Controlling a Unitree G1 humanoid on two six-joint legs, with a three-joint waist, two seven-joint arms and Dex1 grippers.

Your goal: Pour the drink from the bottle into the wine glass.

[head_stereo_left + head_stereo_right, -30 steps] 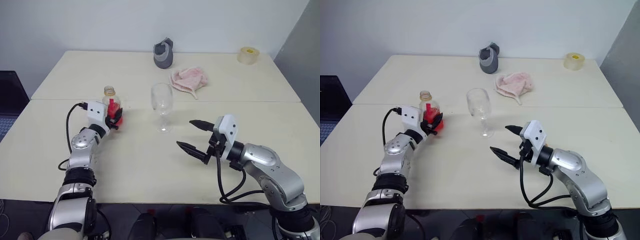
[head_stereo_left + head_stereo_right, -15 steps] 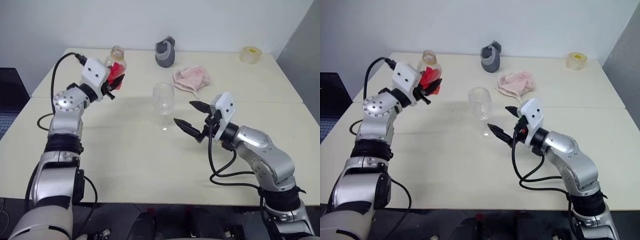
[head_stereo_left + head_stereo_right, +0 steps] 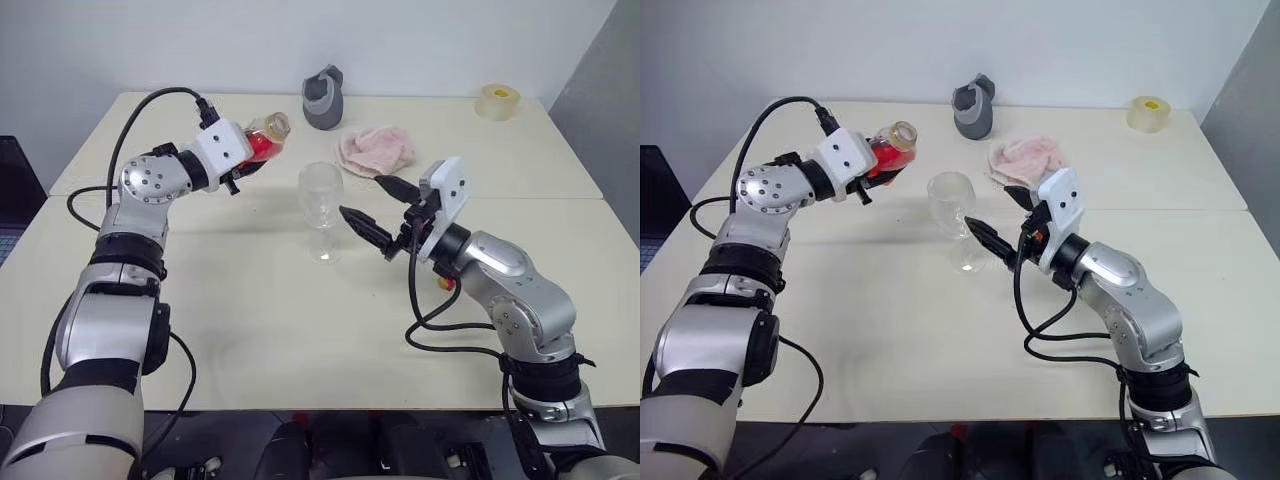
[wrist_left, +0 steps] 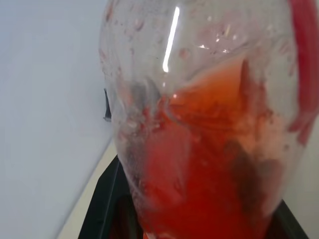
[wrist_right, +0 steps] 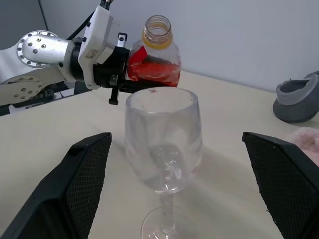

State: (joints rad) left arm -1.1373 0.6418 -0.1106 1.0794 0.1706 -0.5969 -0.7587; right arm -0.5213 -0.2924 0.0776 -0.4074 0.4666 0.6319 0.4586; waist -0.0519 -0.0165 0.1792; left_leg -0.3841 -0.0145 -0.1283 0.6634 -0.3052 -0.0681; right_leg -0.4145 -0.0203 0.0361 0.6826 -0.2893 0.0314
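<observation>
Left gripper (image 3: pixel 243 163) is clamping the bottle (image 3: pixel 262 141) tilted, mouth aiming up and to the right, not at the wine glass (image 3: pixel 321 195), which is standing lower right of it. Right gripper (image 3: pixel 372 207) is gaping wide, still short of the bowl, to the right of it.

Looks like a lab or office test room: two plain beige tables (image 3: pixel 300 300) butted together, bare white wall (image 3: pixel 300 40) at 12 o'clock, grey partition (image 3: pixel 610 90) at 2 o'clock, tape roll (image 3: pixel 497 102) at 1 o'clock.
</observation>
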